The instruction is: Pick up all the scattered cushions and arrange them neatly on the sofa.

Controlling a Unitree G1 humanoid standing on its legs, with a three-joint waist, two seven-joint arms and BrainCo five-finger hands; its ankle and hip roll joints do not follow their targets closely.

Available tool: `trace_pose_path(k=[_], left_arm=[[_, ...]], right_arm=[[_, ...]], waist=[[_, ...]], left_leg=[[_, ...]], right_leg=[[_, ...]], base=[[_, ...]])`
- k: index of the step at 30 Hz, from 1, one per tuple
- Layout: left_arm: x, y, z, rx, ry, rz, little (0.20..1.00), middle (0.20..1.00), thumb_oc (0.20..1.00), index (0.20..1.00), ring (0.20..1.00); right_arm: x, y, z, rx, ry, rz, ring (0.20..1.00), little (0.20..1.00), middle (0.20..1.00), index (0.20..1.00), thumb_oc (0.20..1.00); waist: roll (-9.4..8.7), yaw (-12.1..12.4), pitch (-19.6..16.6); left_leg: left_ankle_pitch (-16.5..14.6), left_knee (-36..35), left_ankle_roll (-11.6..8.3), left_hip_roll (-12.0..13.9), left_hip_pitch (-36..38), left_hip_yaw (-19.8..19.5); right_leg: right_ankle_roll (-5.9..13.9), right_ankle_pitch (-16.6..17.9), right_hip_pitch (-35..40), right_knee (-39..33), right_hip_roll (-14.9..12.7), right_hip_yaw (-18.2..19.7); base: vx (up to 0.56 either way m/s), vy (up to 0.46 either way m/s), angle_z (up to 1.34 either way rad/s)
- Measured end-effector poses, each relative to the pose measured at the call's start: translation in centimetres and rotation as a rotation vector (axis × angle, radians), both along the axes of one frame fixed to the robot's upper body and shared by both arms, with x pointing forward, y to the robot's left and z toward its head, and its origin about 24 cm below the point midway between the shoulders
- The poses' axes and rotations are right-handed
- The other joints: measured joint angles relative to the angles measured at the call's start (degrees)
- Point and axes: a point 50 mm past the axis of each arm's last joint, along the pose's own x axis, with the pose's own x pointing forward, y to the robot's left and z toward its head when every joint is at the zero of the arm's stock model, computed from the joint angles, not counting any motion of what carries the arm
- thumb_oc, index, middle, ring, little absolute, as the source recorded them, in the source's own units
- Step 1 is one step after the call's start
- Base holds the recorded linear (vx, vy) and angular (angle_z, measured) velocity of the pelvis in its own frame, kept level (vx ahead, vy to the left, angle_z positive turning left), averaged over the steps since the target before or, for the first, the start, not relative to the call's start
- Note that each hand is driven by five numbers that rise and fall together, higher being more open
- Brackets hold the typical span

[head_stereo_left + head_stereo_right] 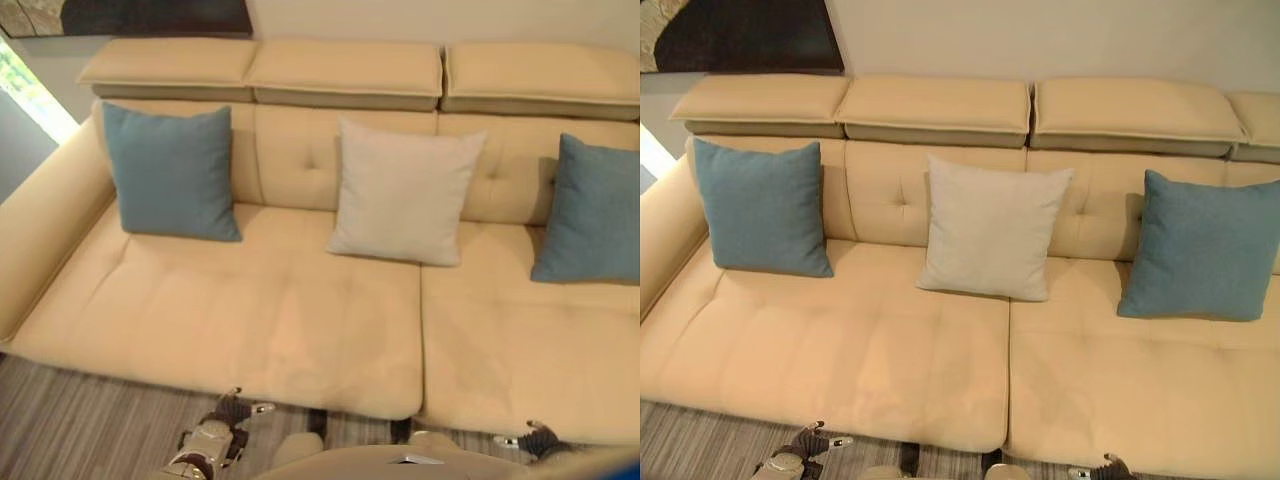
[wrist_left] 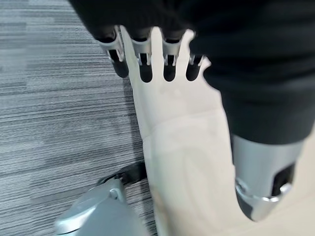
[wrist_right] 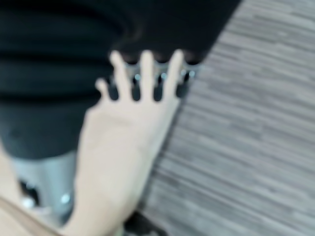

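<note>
A wide beige sofa [image 1: 270, 320] carries three cushions, all upright against its backrest. A blue cushion [image 1: 172, 172] leans at the left end, a cream cushion [image 1: 400, 192] in the middle, and a second blue cushion [image 1: 1200, 248] at the right. My left hand [image 1: 228, 412] hangs low in front of the seat's front edge, fingers [image 2: 145, 71] relaxed and holding nothing. My right hand [image 1: 540, 438] hangs low at the right by the same edge, with its thumb [image 3: 44, 179] and fingers loose and empty.
Grey striped carpet [image 1: 80, 420] runs in front of the sofa. A dark picture [image 1: 740, 35] hangs on the wall above the left headrest. A bright window [image 1: 25, 90] lies past the sofa's left arm.
</note>
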Motion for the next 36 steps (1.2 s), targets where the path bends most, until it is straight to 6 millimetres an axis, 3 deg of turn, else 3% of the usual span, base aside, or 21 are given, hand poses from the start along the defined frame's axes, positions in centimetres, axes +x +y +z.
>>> trace_pose_path(k=[1,2,5,6,8,12,14,15,17,20,23,27,32,36], left_arm=[[-0.2,0.0,-0.1,-0.002,0.005,0.001,1.000,1.000,1.000,1.000,1.000],[-0.3,-0.1,-0.1,-0.005,0.009,0.001,1.000,1.000,1.000,1.000,1.000],[-0.5,-0.9,-0.4,-0.023,0.015,-0.001,1.000,1.000,1.000,1.000,1.000],[-0.3,-1.0,-0.4,-0.026,0.010,-0.005,1.000,1.000,1.000,1.000,1.000],[1.3,-0.6,0.2,-0.007,-0.028,-0.021,1.000,1.000,1.000,1.000,1.000],[1.8,-0.4,0.4,0.003,-0.035,-0.031,1.000,1.000,1.000,1.000,1.000],[1.9,0.2,0.6,0.024,-0.036,-0.025,1.000,1.000,1.000,1.000,1.000],[2.0,0.1,0.6,0.028,-0.039,-0.017,1.000,1.000,1.000,1.000,1.000],[2.5,-0.2,0.7,0.026,-0.056,-0.015,1.000,1.000,1.000,1.000,1.000],[1.7,0.4,0.6,0.044,-0.024,0.000,1.000,1.000,1.000,1.000,1.000],[0.6,0.1,0.1,0.043,0.010,0.012,1.000,1.000,1.000,1.000,1.000],[0.2,-1.8,-0.5,-0.005,0.021,0.006,1.000,1.000,1.000,1.000,1.000],[0.1,-1.1,-0.3,0.011,0.023,0.009,1.000,1.000,1.000,1.000,1.000],[0.0,-1.1,-0.4,0.010,0.027,0.009,1.000,1.000,1.000,1.000,1.000]], right_arm=[[0.2,0.0,0.0,0.000,-0.004,0.001,1.000,1.000,1.000,1.000,1.000],[0.2,-0.1,0.1,-0.004,-0.005,0.000,1.000,1.000,1.000,1.000,1.000],[0.1,-1.0,0.4,-0.026,0.001,-0.008,1.000,1.000,1.000,1.000,1.000],[0.2,-1.2,0.5,-0.030,0.001,-0.009,1.000,1.000,1.000,1.000,1.000],[0.5,0.0,0.1,-0.001,-0.004,-0.006,1.000,1.000,1.000,1.000,1.000],[0.8,2.1,-0.6,0.049,0.001,0.003,1.000,1.000,1.000,1.000,1.000],[1.8,3.4,-0.9,0.066,0.010,0.047,1.000,1.000,1.000,1.000,1.000],[2.3,3.8,-0.8,0.075,-0.008,0.059,1.000,1.000,1.000,1.000,1.000],[1.3,3.6,-1.1,0.070,0.029,0.045,1.000,1.000,1.000,1.000,1.000],[1.1,3.8,-1.2,0.074,0.034,0.043,1.000,1.000,1.000,1.000,1.000],[1.0,3.7,-1.2,0.071,0.037,0.041,1.000,1.000,1.000,1.000,1.000],[-0.8,3.5,-1.5,0.066,0.079,0.025,1.000,1.000,1.000,1.000,1.000],[-2.6,2.4,-1.5,0.042,0.125,0.007,1.000,1.000,1.000,1.000,1.000],[-2.8,1.3,-1.2,0.015,0.129,0.004,1.000,1.000,1.000,1.000,1.000]], waist=[[-1.31,-0.4,0.0],[-1.13,-0.6,-0.1],[2.43,-2.2,-1.3],[3.72,-2.2,-1.6],[1.65,-2.0,-1.2],[-1.99,-1.8,-0.9],[-2.86,-1.5,0.2],[-2.16,-2.0,0.9],[-0.64,-0.9,0.9],[-1.57,0.2,-0.1],[-2.27,0.2,-1.9],[0.30,-0.1,-4.9],[1.30,-0.4,-6.3],[1.52,-0.4,-6.4]], left_leg=[[-1.5,4.3,-0.27,-1.4,0.2,-0.2],[-2.5,5.5,-0.46,-1.6,1.2,-1.0],[-2.7,-3.5,0.18,-0.2,6.8,-2.1],[-3.5,-6.4,1.39,0.4,7.6,-2.0],[-1.9,-8.2,2.61,-1.7,8.2,-1.0],[-0.2,-9.6,5.05,-4.8,7.9,1.5],[-0.2,-8.2,6.17,-4.6,6.5,4.3],[0.5,-8.9,7.45,-4.0,6.3,4.3],[1.2,-9.9,7.53,-2.9,7.5,4.2],[1.2,-10.3,6.16,-3.1,7.5,4.2],[2.1,-11.8,4.84,-3.3,7.5,3.8],[3.1,-11.8,4.03,-1.5,8.2,3.9],[2.7,-11.8,3.11,0.1,9.6,3.9],[2.7,-11.8,2.93,0.4,9.9,3.9]], right_leg=[[0.33,0.1,0.0,0.1,-1.4,0.3],[0.88,0.4,0.5,0.3,-1.6,0.7],[2.65,0.6,-0.3,1.1,0.2,0.4],[3.39,0.2,-1.6,2.2,0.9,0.4],[4.42,1.2,-3.5,3.8,-1.0,1.8],[7.12,3.6,-6.6,5.3,-4.2,3.7],[8.84,8.4,-9.0,5.6,-4.2,2.7],[10.19,4.9,-9.3,9.3,-3.9,2.1],[10.03,-2.5,-9.2,19.2,-2.2,3.6],[9.81,-9.1,-6.0,20.7,-1.6,5.0],[7.62,-9.5,-1.4,10.8,-0.6,5.6],[4.66,-5.8,3.0,3.0,2.0,5.5],[3.81,-4.9,5.6,-0.1,3.8,5.6],[3.73,-4.8,5.9,-0.1,4.1,5.6]], base=[[-0.09,0.173,0.09],[-0.09,0.170,0.04],[-0.08,0.117,0.09],[-0.14,0.171,-0.02],[-0.16,0.149,-0.21],[-0.19,0.087,-0.30],[-0.13,0.029,-0.51],[-0.09,0.002,-0.08],[-0.01,-0.077,-0.03],[0.03,-0.088,-0.07],[0.03,-0.074,-0.02],[0.03,-0.065,-0.04],[0.01,-0.011,-0.04],[0.00,0.000,0.00]])
